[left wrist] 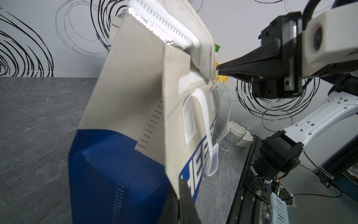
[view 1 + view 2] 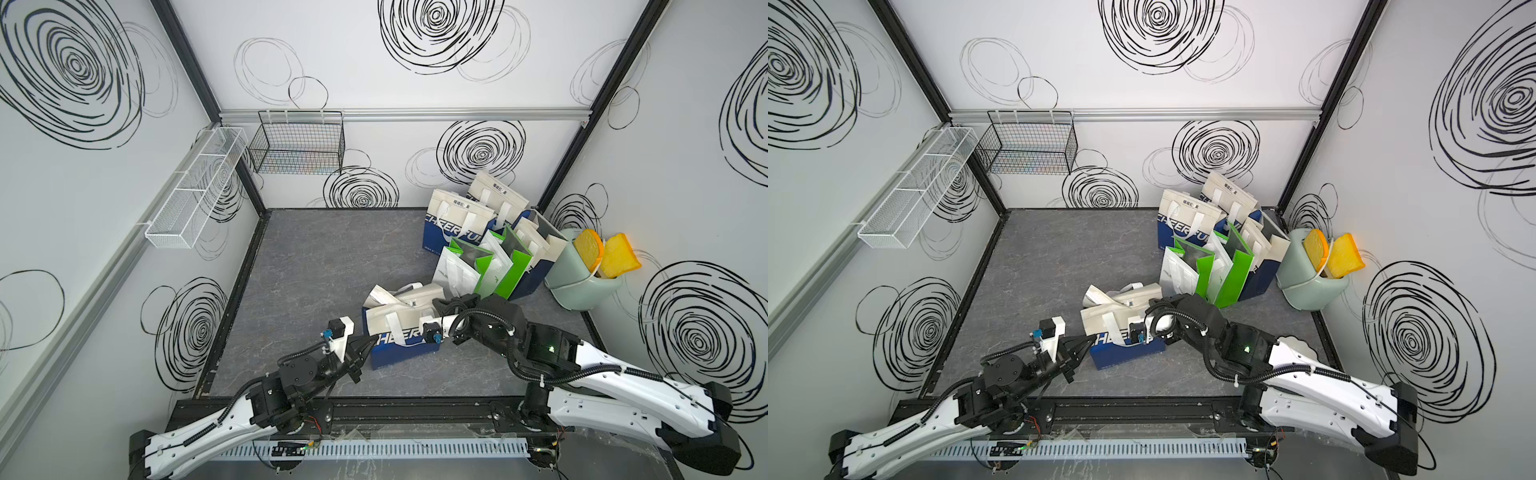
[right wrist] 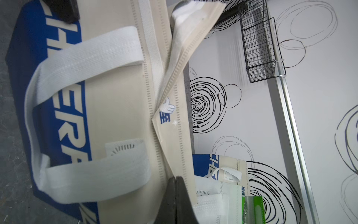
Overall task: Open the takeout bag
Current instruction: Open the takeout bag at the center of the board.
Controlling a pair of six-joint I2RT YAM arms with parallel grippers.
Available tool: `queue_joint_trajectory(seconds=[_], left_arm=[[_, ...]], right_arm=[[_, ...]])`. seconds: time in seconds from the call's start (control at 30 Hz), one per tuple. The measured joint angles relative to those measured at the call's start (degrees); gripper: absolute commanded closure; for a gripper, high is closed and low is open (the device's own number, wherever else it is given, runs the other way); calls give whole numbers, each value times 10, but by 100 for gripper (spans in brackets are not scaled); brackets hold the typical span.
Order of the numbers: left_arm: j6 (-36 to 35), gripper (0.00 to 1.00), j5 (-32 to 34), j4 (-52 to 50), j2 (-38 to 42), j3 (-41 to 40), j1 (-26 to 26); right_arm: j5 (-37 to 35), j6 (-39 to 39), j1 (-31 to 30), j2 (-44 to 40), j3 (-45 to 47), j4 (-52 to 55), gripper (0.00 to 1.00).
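Observation:
The takeout bag (image 2: 405, 353), blue below and beige above with white strap handles, stands on the grey floor mat (image 2: 311, 270) near the front, seen in both top views. My left gripper (image 2: 374, 341) is shut on the bag's near side edge; in the left wrist view its jaws (image 1: 182, 183) pinch the beige front panel. My right gripper (image 2: 437, 302) is shut on the bag's top flap; in the right wrist view (image 3: 176, 181) the jaws clamp the beige rim. The rim strips are parted at one end, and silver lining (image 1: 171, 41) shows there.
More blue-and-beige bags (image 2: 457, 224) and green-and-white bags (image 2: 496, 270) crowd the back right corner beside a pale green bin (image 2: 582, 282) with toast-shaped pieces. A black wire basket (image 2: 297, 145) and a white mesh rack (image 2: 195, 191) hang on the walls.

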State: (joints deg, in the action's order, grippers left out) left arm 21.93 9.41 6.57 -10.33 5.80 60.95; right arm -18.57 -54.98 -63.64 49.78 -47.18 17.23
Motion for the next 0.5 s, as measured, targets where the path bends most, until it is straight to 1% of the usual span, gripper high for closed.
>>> queue_joint_trajectory(seconds=[0.5], left_arm=[[0,100,0,0,0,0,0]], right_arm=[[6,21,2,16,-30,33,100]])
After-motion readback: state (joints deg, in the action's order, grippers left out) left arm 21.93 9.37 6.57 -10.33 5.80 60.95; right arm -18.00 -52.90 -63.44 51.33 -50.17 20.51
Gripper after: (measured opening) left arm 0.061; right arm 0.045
